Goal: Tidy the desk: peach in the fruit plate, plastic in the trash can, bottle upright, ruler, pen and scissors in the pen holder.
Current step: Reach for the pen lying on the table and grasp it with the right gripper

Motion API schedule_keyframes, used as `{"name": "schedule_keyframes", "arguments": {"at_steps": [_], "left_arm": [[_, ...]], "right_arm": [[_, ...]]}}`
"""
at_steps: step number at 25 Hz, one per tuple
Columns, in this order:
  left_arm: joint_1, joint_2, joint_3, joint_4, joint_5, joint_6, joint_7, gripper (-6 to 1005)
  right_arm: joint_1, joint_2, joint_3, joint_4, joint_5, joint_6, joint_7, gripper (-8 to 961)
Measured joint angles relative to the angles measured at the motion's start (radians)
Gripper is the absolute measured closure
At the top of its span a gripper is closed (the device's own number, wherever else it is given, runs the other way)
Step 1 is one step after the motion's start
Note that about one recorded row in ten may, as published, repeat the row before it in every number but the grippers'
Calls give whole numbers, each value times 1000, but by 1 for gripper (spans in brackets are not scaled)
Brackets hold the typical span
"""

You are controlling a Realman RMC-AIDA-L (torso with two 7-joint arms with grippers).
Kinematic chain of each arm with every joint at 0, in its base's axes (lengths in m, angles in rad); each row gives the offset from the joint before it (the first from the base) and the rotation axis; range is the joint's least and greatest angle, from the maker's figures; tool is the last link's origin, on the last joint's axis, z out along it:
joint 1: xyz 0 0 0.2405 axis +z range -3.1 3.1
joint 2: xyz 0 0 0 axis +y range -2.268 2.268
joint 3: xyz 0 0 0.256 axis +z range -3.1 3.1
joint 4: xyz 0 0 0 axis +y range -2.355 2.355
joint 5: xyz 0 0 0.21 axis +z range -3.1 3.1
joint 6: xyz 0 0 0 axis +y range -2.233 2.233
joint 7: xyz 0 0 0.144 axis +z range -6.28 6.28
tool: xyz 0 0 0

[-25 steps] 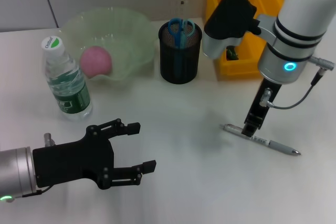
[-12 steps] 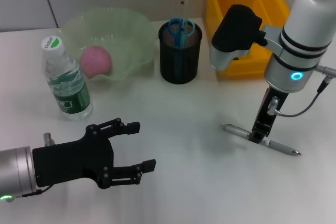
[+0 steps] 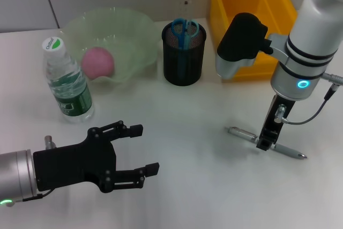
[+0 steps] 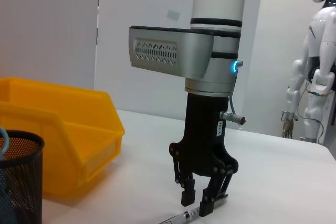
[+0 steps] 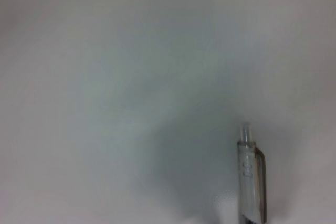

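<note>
Right gripper (image 3: pixel 265 144) has slid along pen (image 3: pixel 284 150) toward its middle, fingers spread astride barrel, not yet closed. Pen flat on bench (image 3: pixel 203 186), well apart from pen holder (image 3: pixel 184 60). Grasp looks imminent. Left gripper (image 3: pixel 131 156) idle, fingers released, low near bottle (image 3: pixel 67 81).

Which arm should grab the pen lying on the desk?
Right. The right end effector is lowered over the pen, fingers open astride it. The left end effector hovers open, far across the desk.
</note>
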Motion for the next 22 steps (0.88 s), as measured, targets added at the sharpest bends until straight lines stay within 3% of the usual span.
{"name": "schedule_keyframes", "arguments": {"at_steps": [22], "left_arm": [[0,0,0,5,0,7,-1,130]], "right_arm": [[-1,2,-28,27,5,38,-1,658]]}}
